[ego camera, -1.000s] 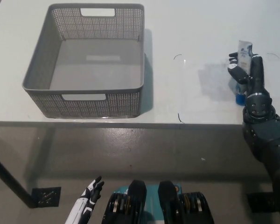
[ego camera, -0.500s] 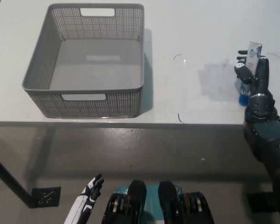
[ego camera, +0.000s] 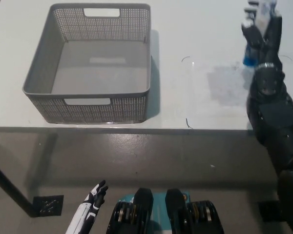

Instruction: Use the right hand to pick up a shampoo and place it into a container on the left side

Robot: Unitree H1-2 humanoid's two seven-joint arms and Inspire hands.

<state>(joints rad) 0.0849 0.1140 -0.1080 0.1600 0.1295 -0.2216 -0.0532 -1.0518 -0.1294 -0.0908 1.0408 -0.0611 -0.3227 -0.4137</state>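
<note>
While the right hand [ego camera: 261, 27] was clenched around the shampoo [ego camera: 251, 51], raised above the table [ego camera: 210, 39], placement in the empty container [ego camera: 88, 105] remained outstanding.

Worktop [ego camera: 200, 29]: pale, matte, evenly lit, with faint dark scuff marks and a greyish shadow patch. Front edge runs straight across. Floor [ego camera: 185, 161]: grey-brown, smooth, lightly speckled. Two small dark perforated plates lie on the floor.
</note>
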